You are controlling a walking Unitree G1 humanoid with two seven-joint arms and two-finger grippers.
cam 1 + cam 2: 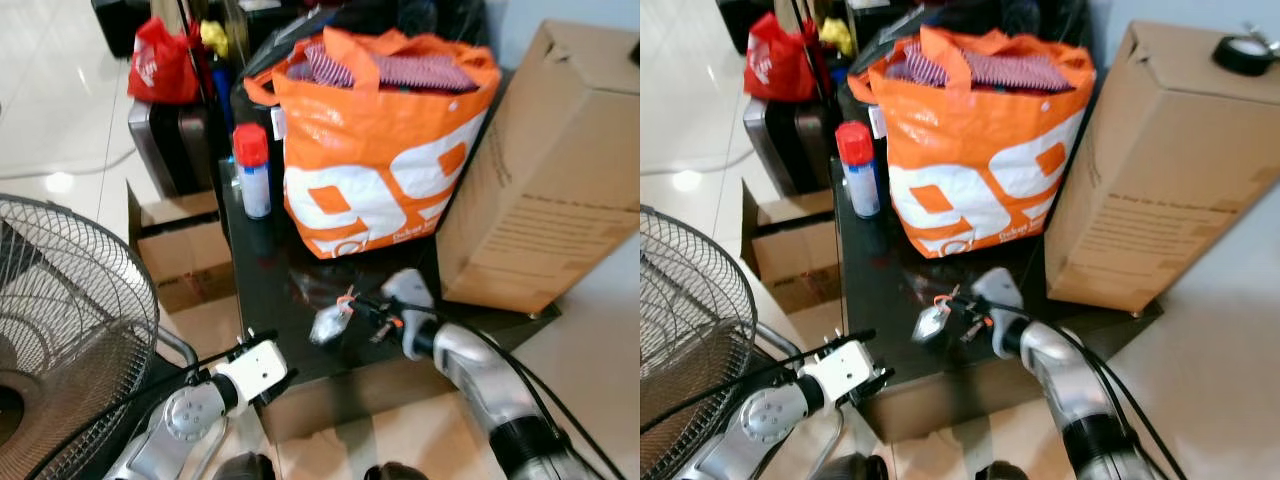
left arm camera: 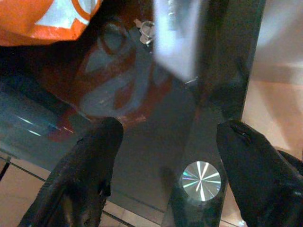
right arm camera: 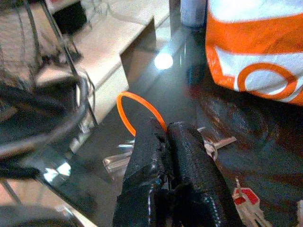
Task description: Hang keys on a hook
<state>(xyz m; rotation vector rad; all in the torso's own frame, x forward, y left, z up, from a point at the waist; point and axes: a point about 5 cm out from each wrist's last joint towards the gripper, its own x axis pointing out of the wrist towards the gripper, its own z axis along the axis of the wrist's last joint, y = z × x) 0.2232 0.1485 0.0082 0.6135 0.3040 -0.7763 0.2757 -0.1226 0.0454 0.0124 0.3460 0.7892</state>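
Surface: black glossy table (image 1: 262, 275); the near edge faces the robot.
Keys: bunch of keys (image 1: 330, 322) with an orange ring (image 3: 137, 111), held by the right gripper above the table close to the near edge, about midway along it, in front of the orange bag (image 1: 375, 140).
Right gripper: right gripper (image 1: 352, 303) low over the table with the keys. In the right wrist view its two black fingers (image 3: 189, 175) are pressed together, with the orange ring curving out from between their tips, so it is clamped on the key bunch. A second key with a red tag (image 3: 244, 198) is beside the fingers.
Left gripper: left gripper (image 2: 163, 156) at the near left corner of the table, fingers (image 2: 85, 175) spread wide apart, nothing between them. A round silver disc (image 2: 201, 174) shows on the table's edge between the fingers.
Orange bag: stands upright mid-table, full of striped cloth.
Spray can: white can with red cap (image 1: 252, 170), upright near the left edge, just beside the bag.
Cardboard box: large box (image 1: 545, 170) at the right edge, leaning toward the bag.
Floor items: standing fan (image 1: 60, 330) at far left; small carton (image 1: 180, 245) on the floor by the left edge.
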